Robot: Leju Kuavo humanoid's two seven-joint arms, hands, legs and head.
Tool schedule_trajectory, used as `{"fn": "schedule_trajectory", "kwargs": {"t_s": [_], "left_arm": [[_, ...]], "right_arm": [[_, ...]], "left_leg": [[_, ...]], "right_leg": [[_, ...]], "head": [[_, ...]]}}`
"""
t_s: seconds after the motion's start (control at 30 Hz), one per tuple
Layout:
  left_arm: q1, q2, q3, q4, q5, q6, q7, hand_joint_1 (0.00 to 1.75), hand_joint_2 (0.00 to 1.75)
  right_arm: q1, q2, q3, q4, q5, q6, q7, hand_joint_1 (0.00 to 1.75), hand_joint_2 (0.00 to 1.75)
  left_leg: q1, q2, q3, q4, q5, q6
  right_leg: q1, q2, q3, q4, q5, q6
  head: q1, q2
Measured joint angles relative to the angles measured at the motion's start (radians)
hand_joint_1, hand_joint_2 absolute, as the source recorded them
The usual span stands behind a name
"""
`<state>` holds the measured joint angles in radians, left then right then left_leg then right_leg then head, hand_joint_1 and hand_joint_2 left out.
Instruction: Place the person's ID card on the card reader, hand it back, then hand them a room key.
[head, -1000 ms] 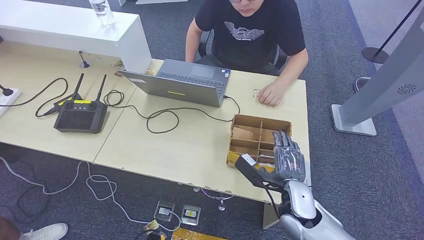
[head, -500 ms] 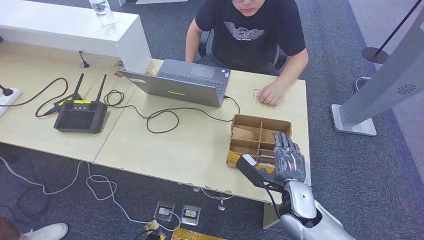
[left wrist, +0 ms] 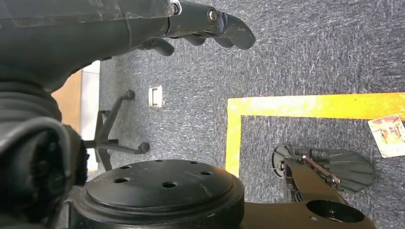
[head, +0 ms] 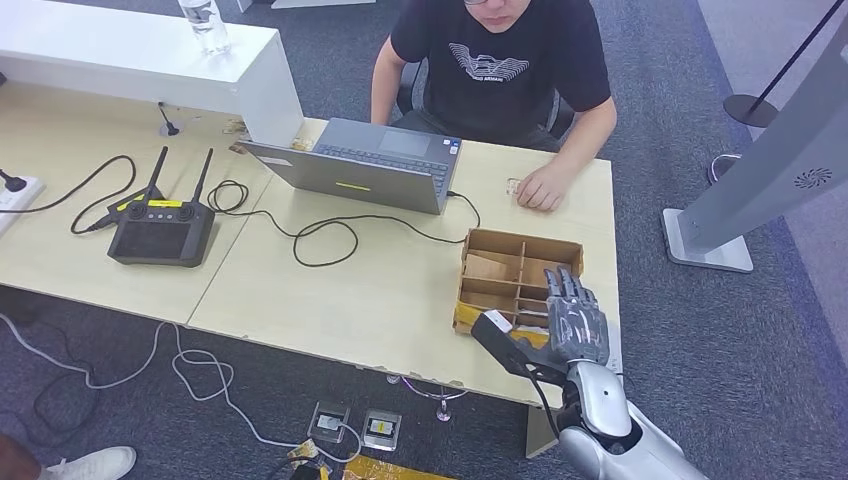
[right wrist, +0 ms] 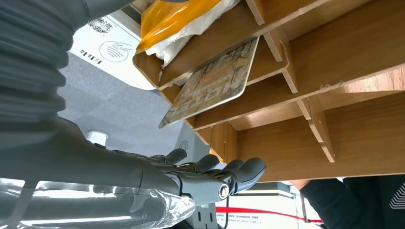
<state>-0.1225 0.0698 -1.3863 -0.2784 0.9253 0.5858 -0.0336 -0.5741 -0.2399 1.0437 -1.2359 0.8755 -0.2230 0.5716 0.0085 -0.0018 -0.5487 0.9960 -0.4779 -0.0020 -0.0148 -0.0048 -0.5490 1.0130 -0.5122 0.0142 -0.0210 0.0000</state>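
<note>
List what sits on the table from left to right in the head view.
Black controller with antennas → grey laptop → person's hand beside a small card → wooden divided box → robot's right hand over the box.

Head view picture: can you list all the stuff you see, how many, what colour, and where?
Laptop: one, grey, table's far side.
Controller: one, black with two antennas, table's left part.
Cables: several, black, between controller and laptop.
Divided box: one, brown, table's right end.
Room card: one, brown-patterned, tilted in a box compartment.
Bottle: one, clear, white counter.
Person: one, black shirt, behind the table.
Right hand: one, grey, over the box.
</note>
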Motion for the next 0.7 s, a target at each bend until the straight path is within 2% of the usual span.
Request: {"fn": "schedule_trajectory", "kwargs": {"t_s": [0.03, 0.07, 0.7], "left_arm": [[0.000, 0.000, 0.000, 0.000, -0.001, 0.000, 0.000, 0.00, 0.00], [-0.001, 0.000, 0.000, 0.000, -0.001, -0.001, 0.000, 0.00, 0.00], [-0.003, 0.000, 0.000, 0.000, -0.007, -0.004, 0.008, 0.00, 0.00]], "right_arm": [[0.000, 0.001, 0.001, 0.002, -0.001, 0.000, -0.001, 1.71, 1.75], [0.000, 0.002, 0.001, 0.004, -0.002, 0.000, -0.001, 1.75, 1.75], [-0.007, 0.008, 0.010, 0.017, -0.040, -0.007, -0.017, 1.75, 1.75]], "left_leg": [[0.000, 0.000, 0.000, 0.000, 0.000, 0.000], [0.000, 0.000, 0.000, 0.000, 0.000, 0.000], [0.000, 0.000, 0.000, 0.000, 0.000, 0.000]], "right_leg": [[0.000, 0.000, 0.000, 0.000, 0.000, 0.000], [0.000, 0.000, 0.000, 0.000, 0.000, 0.000], [0.000, 0.000, 0.000, 0.000, 0.000, 0.000]], "head": [[0.000, 0.000], [0.000, 0.000], [0.000, 0.000]]}}
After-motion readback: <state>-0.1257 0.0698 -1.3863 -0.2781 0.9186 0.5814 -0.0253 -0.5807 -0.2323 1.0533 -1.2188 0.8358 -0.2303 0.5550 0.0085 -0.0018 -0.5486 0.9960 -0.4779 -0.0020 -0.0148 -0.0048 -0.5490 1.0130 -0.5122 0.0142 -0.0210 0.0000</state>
